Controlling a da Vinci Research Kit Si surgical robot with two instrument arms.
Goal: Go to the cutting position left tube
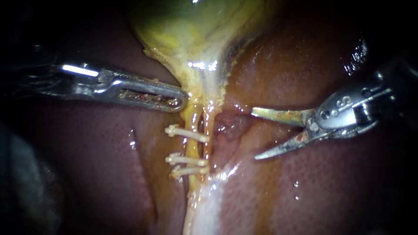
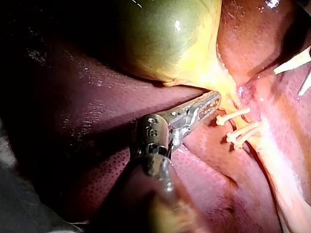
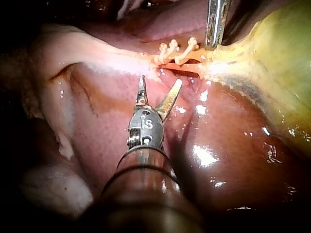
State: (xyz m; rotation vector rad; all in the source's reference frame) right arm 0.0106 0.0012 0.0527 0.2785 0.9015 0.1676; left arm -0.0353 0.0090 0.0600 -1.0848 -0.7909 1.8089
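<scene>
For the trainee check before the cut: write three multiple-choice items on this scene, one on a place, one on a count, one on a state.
1. Where is the left instrument's tip?
A. At the gallbladder's neck, above the clips.
B. Below the clips.
C. Out of view.

2. How many clips show?
A. One.
B. Three.
C. Five.

3. How do the right instrument's blades stand?
A. Open, short of the left tube.
B. Shut on a tube.
C. Shut on a clip.

Key:
1 A, its tip meets the yellow tissue above the top clip.
2 B, three white clips cross the left tube.
3 A, a gap shows between the blades with nothing in it.
</scene>
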